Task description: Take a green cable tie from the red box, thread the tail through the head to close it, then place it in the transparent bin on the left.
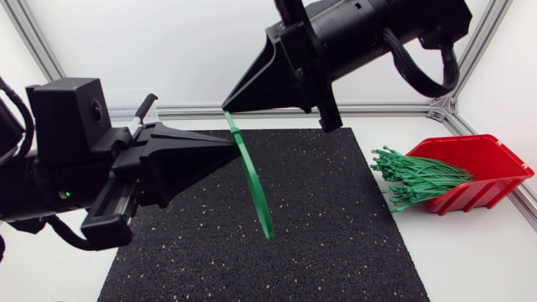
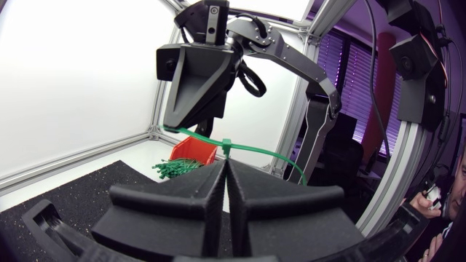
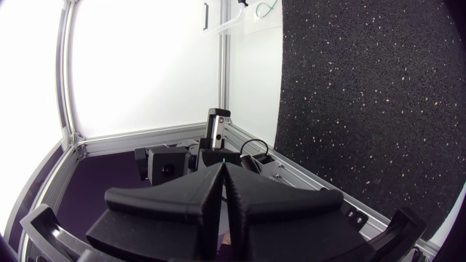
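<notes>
Head view: my left claw (image 1: 233, 144) and right claw (image 1: 226, 107) meet above the black mat (image 1: 336, 243), both clamped on one green tie (image 1: 256, 189). Its loop hangs down toward the mat. The red box (image 1: 495, 164) sits at the right of the desk (image 1: 470, 260), with spare ties (image 1: 415, 178) spilling from its mouth. Left wrist view: the left claw's fingers are pressed together with the tie's head (image 2: 226, 148) at their tips, and the right claw pinches the strap's end just beyond. Right wrist view: the right claw's fingers are together, with a speck of green at their tips.
</notes>
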You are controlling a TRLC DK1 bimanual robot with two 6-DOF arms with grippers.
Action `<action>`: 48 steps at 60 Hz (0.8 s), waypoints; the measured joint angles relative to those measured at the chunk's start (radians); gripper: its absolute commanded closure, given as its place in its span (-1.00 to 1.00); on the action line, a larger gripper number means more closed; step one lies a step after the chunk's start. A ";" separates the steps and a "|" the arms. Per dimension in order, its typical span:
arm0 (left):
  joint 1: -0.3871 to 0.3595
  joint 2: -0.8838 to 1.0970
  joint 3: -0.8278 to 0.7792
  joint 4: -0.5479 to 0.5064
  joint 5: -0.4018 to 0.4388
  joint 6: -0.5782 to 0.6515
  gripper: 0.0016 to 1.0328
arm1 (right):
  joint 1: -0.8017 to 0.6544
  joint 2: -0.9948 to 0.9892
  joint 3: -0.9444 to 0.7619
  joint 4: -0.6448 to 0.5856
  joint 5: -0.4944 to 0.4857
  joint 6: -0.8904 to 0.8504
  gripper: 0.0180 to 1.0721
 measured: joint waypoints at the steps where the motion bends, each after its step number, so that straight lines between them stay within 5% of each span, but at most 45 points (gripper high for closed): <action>1: 0.004 0.000 0.001 -0.005 0.000 0.000 0.93 | -0.005 -0.003 0.000 -0.005 0.000 -0.003 0.14; 12: 0.071 0.043 0.034 -0.071 -0.008 0.000 0.93 | -0.066 0.013 0.011 -0.122 0.000 -0.057 -0.78; 28: 0.114 0.076 0.098 -0.259 -0.130 0.077 0.93 | -0.216 0.143 0.047 -0.207 0.139 -0.180 -0.88; 39: 0.185 0.083 0.142 -0.365 -0.275 0.220 0.93 | -0.276 0.167 0.047 -0.232 0.367 -0.286 -0.91; 48: 0.325 0.126 0.188 -0.399 -0.323 0.324 0.93 | -0.304 0.163 0.044 -0.233 0.566 -0.367 -0.91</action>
